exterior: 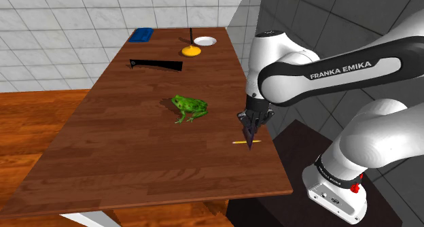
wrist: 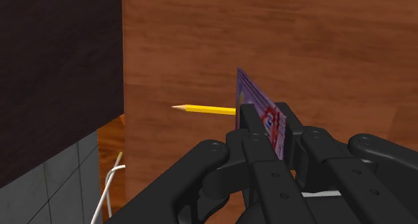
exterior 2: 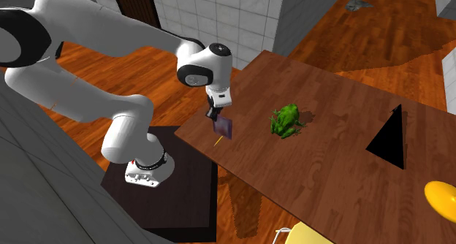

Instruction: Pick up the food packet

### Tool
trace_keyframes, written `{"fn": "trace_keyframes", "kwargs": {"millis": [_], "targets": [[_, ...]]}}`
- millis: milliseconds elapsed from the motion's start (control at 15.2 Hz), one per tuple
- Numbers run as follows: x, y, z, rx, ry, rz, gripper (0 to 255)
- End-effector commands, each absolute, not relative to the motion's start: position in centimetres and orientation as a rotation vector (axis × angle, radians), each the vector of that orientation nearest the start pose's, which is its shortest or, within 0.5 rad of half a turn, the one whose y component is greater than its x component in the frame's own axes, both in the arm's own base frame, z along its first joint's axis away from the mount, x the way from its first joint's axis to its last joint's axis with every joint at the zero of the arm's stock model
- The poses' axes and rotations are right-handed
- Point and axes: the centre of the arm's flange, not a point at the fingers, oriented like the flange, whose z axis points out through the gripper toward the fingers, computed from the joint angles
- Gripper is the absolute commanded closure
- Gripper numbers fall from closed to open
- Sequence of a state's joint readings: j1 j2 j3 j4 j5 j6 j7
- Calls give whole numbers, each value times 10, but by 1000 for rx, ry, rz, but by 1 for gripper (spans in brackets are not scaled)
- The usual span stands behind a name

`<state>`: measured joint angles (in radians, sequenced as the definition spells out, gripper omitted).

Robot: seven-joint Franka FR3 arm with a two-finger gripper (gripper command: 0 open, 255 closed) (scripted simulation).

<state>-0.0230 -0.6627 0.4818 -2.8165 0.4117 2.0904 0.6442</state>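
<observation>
Domestic kitchen or dining area: white-tiled walls (exterior: 61, 28), wood-plank floor (exterior: 30, 117), and a long wooden table (exterior: 136, 158) bearing a white plate (exterior: 204, 41) and a green toy frog (exterior: 189, 108).

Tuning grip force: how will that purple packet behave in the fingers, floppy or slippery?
Probably light: the purple packet is thin and flat, clasped by the gripper. It juts out straight past the fingers, so likely fairly stiff. Held by one end, it might pivot or slip.
</observation>
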Motion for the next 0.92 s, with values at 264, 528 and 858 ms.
{"fn": "trace_keyframes", "kwargs": {"millis": [264,528,858], "targets": [[291,141,387,-3026,798,160,255],[291,141,409,-3026,798,160,255],[291,141,425,-3026,798,160,255]]}}
